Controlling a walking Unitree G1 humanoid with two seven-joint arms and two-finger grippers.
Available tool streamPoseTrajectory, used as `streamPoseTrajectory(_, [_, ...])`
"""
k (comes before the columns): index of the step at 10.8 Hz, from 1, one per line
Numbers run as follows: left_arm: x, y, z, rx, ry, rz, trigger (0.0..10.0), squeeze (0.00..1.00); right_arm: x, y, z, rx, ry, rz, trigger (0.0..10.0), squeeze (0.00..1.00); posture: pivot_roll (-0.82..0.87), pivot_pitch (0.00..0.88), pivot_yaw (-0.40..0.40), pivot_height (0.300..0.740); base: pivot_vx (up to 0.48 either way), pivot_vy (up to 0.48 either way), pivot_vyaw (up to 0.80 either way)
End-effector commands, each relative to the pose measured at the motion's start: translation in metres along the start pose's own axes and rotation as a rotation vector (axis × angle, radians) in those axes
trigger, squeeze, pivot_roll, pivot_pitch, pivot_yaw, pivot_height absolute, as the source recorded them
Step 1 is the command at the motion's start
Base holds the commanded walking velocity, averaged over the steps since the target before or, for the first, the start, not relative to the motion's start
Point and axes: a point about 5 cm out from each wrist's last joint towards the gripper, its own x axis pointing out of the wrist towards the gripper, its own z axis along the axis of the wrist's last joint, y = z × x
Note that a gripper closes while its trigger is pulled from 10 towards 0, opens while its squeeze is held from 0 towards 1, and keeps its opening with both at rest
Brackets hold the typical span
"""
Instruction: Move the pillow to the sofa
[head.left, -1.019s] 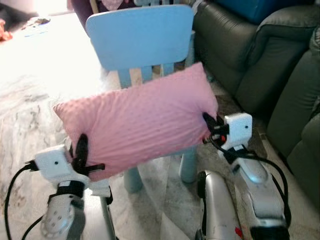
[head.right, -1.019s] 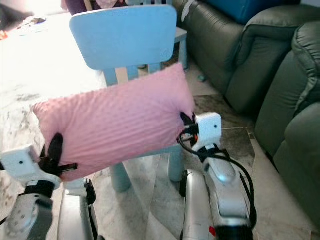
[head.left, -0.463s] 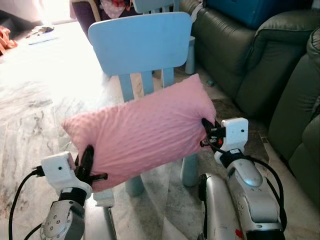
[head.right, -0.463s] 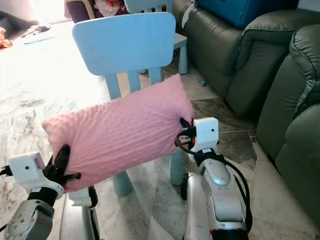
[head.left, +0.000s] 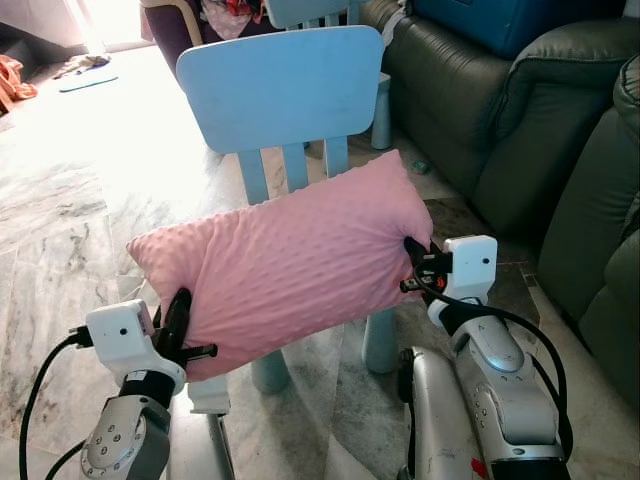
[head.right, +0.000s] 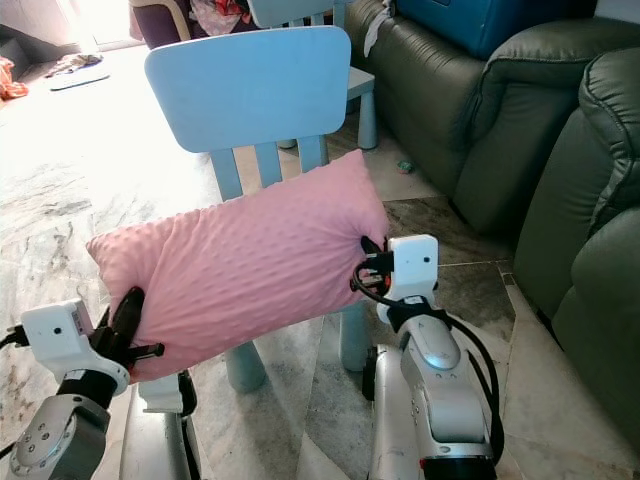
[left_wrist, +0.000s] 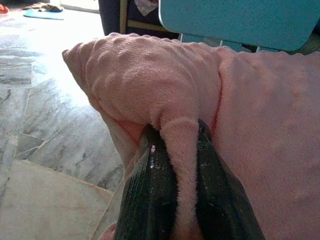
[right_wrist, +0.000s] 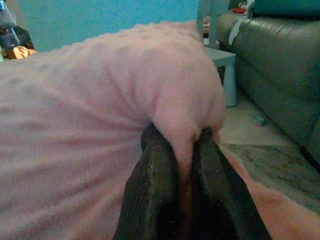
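A pink dimpled pillow (head.left: 285, 260) hangs in the air in front of me, held at both ends above the seat of a light blue chair (head.left: 282, 87). My left gripper (head.left: 178, 320) is shut on the pillow's lower left edge, pinching a fold of fabric between its fingers (left_wrist: 150, 195). My right gripper (head.left: 415, 262) is shut on the right end, fabric squeezed between its fingers (right_wrist: 152, 185). The dark green leather sofa (head.left: 470, 120) stands to my right, its armrest (head.left: 560, 60) close beyond the right arm.
The blue chair's backrest rises just behind the pillow. A second sofa section (head.left: 605, 230) sits at the far right. A blue box (head.left: 500, 18) rests on the sofa. Marble floor (head.left: 70, 230) stretches left, with clothes (head.left: 12, 78) and a flat blue thing (head.right: 352, 85) farther back.
The view has shifted a little as I moved; the pillow sits slightly lower and still tilted up to the right between both grippers. Both grips are unchanged.
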Motion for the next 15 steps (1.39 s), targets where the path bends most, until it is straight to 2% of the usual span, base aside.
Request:
streamPoseTrajectory(1, [0.0004, 0.0039, -0.0007, 0.007, 0.010, 0.017, 0.0, 0.00, 0.0037, -0.0007, 0.0113, 0.000, -0.040, -0.008, 0.0, 0.00, -0.13, 0.000, 0.075, 0.397, 0.000, 0.000, 0.00])
streamPoseTrajectory(7, [0.0017, 0.0057, -0.0009, 0.010, 0.010, 0.018, 0.0, 0.00, 0.0064, 0.0014, 0.0133, 0.007, -0.046, 0.004, 0.0, 0.00, -0.13, 0.000, 0.075, 0.492, 0.000, 0.000, 0.00])
streamPoseTrajectory(12, [0.0033, 0.0047, -0.0007, 0.010, 0.007, 0.007, 0.0, 0.00, 0.0082, 0.0034, 0.0137, 0.011, -0.048, 0.012, 0.0, 0.00, -0.13, 0.000, 0.075, 0.592, 0.000, 0.000, 0.00])
streamPoseTrajectory(15, [0.0049, 0.0093, 0.0009, 0.027, 0.009, -0.003, 0.0, 0.00, 0.0095, 0.0029, 0.0146, 0.010, -0.051, 0.014, 0.0, 0.00, -0.13, 0.000, 0.076, 0.632, 0.000, 0.000, 0.00])
